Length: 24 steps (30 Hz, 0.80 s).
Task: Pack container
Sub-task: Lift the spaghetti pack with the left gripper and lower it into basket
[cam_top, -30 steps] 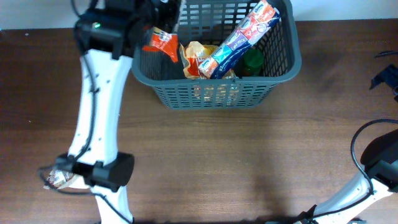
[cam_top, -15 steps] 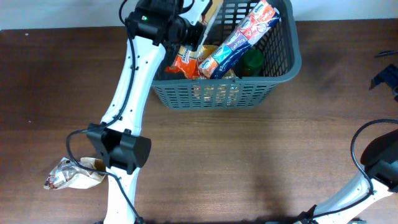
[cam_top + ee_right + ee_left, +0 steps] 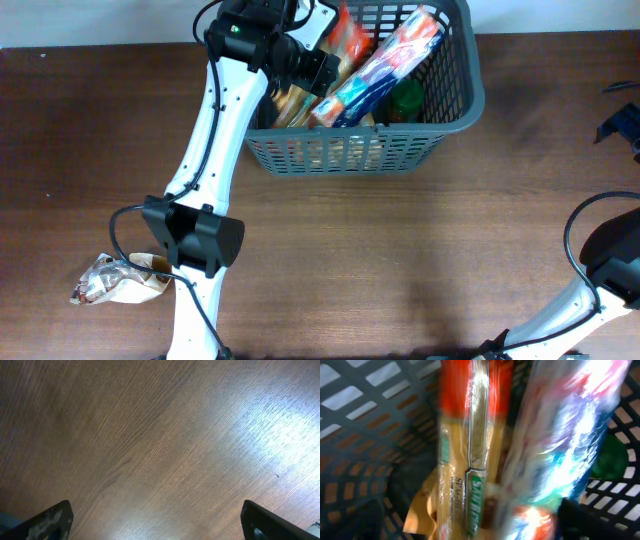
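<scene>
Container (image 3: 350,152) at the far edge of the table (image 3: 420,260), centre, holding a long blue-red packet (image 3: 378,68), a spaghetti packet (image 3: 470,455) and a green item (image 3: 407,98). Left gripper (image 3: 312,62) reaches inside, hiding the container's left corner (it is opening; view blurred). Right gripper (image 3: 157,520) spread wide over bare wood. Crumpled wrapper (image 3: 112,280) lies well apart, near left.

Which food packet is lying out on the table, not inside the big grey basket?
The crumpled silver-and-brown wrapper on the wooden table. The long blue-and-red packet and the orange one are inside the dark grey plastic basket.
</scene>
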Available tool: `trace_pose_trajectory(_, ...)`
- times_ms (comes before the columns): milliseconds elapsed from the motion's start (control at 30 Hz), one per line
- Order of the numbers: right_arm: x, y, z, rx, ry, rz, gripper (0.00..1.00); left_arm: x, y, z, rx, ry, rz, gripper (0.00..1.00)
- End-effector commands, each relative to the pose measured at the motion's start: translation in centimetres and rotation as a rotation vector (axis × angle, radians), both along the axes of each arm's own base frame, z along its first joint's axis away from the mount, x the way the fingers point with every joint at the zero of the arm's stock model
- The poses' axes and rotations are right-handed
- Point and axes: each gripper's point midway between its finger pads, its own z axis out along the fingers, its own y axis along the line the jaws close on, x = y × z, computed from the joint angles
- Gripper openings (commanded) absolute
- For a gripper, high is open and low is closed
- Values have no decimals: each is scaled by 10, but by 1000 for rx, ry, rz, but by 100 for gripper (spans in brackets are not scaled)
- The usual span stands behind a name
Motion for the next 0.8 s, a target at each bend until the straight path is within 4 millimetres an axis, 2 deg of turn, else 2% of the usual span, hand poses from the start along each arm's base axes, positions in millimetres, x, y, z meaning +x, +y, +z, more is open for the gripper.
trace_pose_trajectory(0, -2, 0, 3, -13, 1, -8, 99, 6, 10, 10, 43, -50, 26, 99)
trace_pose_trajectory(67, -2, 0, 3, -13, 1, -8, 99, 7, 11, 13, 54, -66, 29, 99)
trace_pose_trajectory(133, -2, 0, 3, -14, 1, -8, 99, 10, 15, 27, 53, -106, 43, 99)
trace_pose_trajectory(167, -2, 0, 3, -13, 1, -8, 99, 11, 16, 38, 44, -132, 47, 99)
trace_pose_trajectory(200, -2, 0, 3, -13, 1, -8, 99, 10, 20, 64, 23, -188, 55, 99)
trace_pose_trajectory(267, -2, 0, 3, -13, 1, -8, 99, 5, 28, 97, -1, -255, 70, 99)
trace_pose_trajectory(400, -2, 0, 3, -13, 1, -8, 99, -17, 54, 148, -25, -334, 107, 99)
trace_pose_trajectory(433, -2, 0, 3, -14, 1, -8, 99, -24, 60, 154, -25, -334, 114, 99)
trace_pose_trajectory(500, -2, 0, 3, -14, 1, -8, 99, -38, 72, 160, -35, -305, 151, 99)
trace_pose_trajectory(567, -2, 0, 3, -13, 1, -8, 99, -63, 89, 149, -9, -203, 184, 99)
trace_pose_trajectory(767, -2, 0, 3, -13, 1, -8, 99, -85, 113, 125, -19, -27, 314, 99)
